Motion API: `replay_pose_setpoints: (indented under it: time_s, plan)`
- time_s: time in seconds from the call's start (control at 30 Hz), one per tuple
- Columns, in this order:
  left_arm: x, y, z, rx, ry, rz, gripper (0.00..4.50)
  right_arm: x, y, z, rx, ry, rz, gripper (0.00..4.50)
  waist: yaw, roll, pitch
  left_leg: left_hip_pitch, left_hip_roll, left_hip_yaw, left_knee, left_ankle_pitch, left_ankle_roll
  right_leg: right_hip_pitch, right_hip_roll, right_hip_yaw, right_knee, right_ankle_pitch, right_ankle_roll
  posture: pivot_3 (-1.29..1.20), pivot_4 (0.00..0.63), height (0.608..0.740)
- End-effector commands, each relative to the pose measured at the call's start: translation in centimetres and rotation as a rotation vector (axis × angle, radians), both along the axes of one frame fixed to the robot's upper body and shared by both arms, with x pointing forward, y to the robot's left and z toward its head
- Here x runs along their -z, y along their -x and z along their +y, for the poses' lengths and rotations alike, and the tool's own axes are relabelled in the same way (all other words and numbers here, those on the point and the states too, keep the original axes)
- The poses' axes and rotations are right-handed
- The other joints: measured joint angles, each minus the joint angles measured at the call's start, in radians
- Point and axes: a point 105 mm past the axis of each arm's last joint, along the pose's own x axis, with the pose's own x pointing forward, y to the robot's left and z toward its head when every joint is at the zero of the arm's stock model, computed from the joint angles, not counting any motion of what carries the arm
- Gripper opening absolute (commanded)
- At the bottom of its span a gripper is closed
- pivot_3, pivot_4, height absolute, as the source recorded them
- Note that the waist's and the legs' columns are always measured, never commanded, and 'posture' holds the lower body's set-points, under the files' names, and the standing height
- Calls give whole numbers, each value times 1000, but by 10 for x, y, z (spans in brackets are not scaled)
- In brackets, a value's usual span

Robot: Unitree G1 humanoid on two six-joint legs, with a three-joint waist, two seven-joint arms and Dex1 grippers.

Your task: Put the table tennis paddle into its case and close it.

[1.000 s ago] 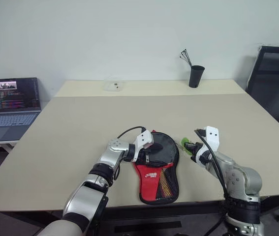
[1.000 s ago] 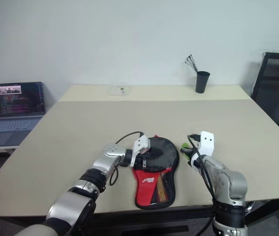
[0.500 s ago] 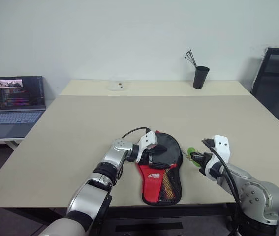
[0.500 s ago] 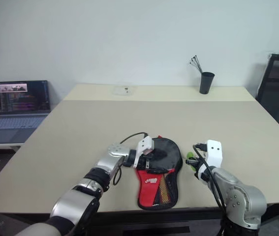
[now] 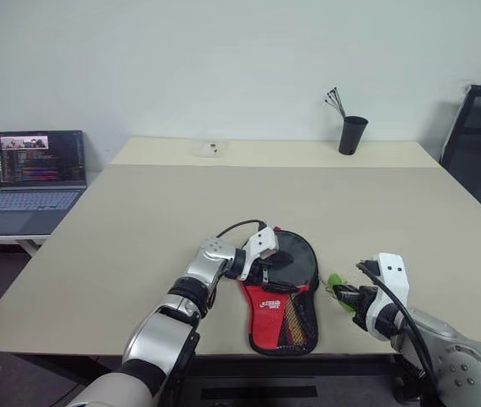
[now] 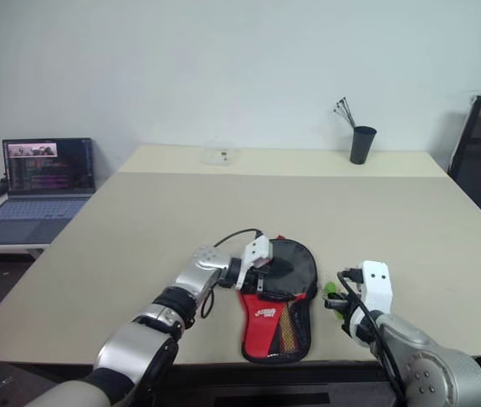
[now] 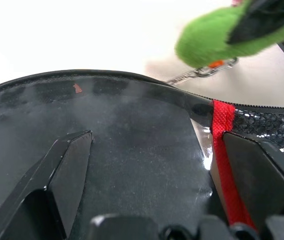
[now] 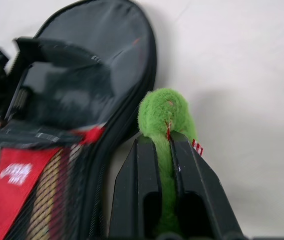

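Case [image 5: 284,288] on bench [image 5: 138,220]: left hand [image 5: 267,261] spread wide over its top; right hand [image 8: 166,180] beside it, clamped on green fuzzy ring [image 8: 162,112].

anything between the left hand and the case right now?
Nothing visible. The left hand is open, right on the round black end of the case, its fingers straddling the black top panel. The right hand is shut on a fuzzy green tag beside the case's right edge.

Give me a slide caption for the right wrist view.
Right gripper shut on the fuzzy green zipper pull beside the black case, where the left gripper rests.
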Motion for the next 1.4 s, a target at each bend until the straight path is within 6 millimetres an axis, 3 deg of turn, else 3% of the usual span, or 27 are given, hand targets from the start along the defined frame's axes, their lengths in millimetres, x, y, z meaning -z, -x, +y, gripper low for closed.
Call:
replay_pose_setpoints:
  time_s: [0.03,0.63,1.07,1.4]
  plan:
    - [36,20,-5,59,-107,93,4500,-8,10,4,-39,-14,-44,12,0,0,0,0,0,0,0,0,0,0,0,-1,0,-1,-1,0,150,740]
    - [36,22,-13,68,-103,93,4500,5,63,1,-208,-31,35,12,15,2,-1,-1,-5,-11,0,-1,-1,5,-5,-6,-1,-9,-2,0,150,740]
    - [36,22,-16,67,-103,90,4500,3,105,25,-386,-181,98,12,15,3,-3,-1,-12,-14,0,-3,1,7,-13,-8,0,-12,2,0,150,740]
    - [37,22,-16,65,-102,87,4500,-10,121,30,-429,-250,202,12,14,2,-4,-1,-16,-14,0,-4,2,11,-18,-11,-3,-14,5,0,150,740]
